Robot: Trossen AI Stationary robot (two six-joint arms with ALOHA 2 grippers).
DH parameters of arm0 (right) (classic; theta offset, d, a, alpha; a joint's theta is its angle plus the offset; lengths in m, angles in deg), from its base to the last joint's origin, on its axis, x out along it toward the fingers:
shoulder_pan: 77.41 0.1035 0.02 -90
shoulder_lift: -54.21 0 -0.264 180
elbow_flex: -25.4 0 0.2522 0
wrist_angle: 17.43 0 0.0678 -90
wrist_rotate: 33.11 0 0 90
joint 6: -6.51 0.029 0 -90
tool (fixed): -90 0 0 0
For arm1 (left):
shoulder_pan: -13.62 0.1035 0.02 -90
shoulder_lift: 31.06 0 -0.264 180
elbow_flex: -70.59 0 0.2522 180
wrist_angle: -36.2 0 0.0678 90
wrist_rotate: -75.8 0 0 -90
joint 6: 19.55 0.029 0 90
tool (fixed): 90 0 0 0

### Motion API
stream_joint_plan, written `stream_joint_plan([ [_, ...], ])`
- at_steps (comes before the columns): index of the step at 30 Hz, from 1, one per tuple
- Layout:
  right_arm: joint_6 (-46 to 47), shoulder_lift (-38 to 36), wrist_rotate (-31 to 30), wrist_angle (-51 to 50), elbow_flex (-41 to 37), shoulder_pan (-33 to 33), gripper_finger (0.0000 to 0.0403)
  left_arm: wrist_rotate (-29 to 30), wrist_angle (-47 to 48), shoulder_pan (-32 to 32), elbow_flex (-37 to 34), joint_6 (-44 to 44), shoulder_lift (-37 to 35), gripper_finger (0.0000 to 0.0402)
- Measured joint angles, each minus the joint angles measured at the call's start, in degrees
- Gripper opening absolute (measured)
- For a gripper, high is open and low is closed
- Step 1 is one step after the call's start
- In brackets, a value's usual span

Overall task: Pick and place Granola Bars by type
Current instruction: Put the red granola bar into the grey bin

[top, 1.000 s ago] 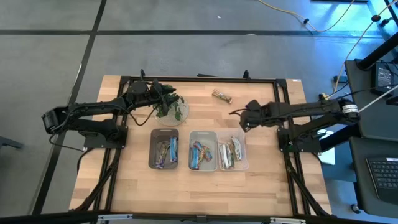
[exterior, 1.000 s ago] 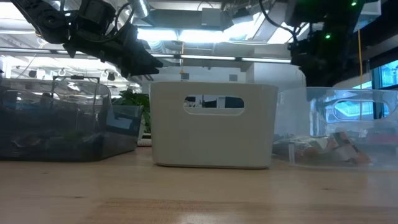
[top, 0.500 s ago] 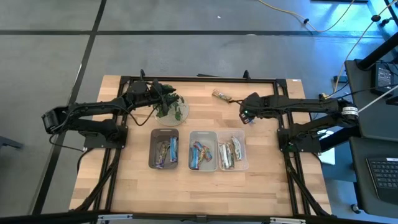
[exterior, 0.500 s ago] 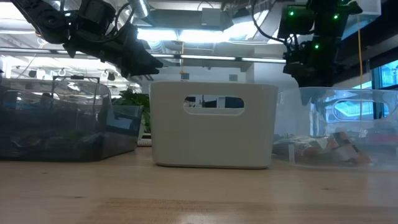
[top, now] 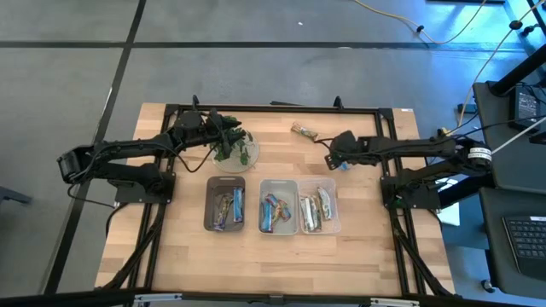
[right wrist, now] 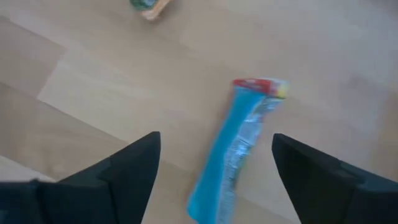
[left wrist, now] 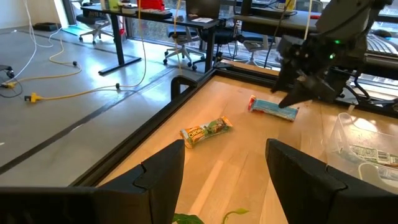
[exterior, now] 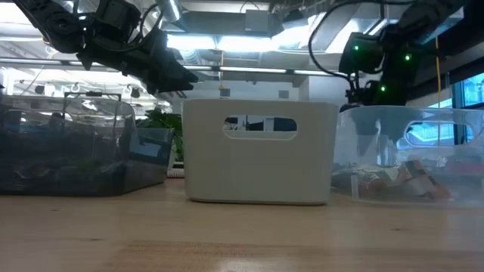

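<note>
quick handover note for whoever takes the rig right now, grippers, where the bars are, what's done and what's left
Right gripper: open, empty, poised over the blue bar lying on the table behind the bins.
Left gripper: open, empty, waiting above the plant.
Green-and-tan bar: loose near the table's back edge.
Done: the other bars sit sorted in the grey bin, the white bin and the clear bin.
Left: grasp the blue bar and bin it by type, then the green-and-tan bar.

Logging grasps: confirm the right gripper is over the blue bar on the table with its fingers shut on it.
Wrong: the right gripper has its fingers open, not shut on the blue bar, which lies free on the table. The right wrist view shows it.
</note>
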Motion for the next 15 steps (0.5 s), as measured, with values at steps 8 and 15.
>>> stream_joint_plan([
  [8, 0.03, 0.00, 2.17, 7.70, -6.61, -1.58, 0.0304, 0.00, 0.00, 0.00, 0.00, -0.02, 0.00, 0.0217],
  [15, 0.08, 0.00, 3.60, 9.08, -9.53, -1.88, 0.0251, 0.00, 0.00, 0.00, 0.00, -0.01, 0.00, 0.0217],
])
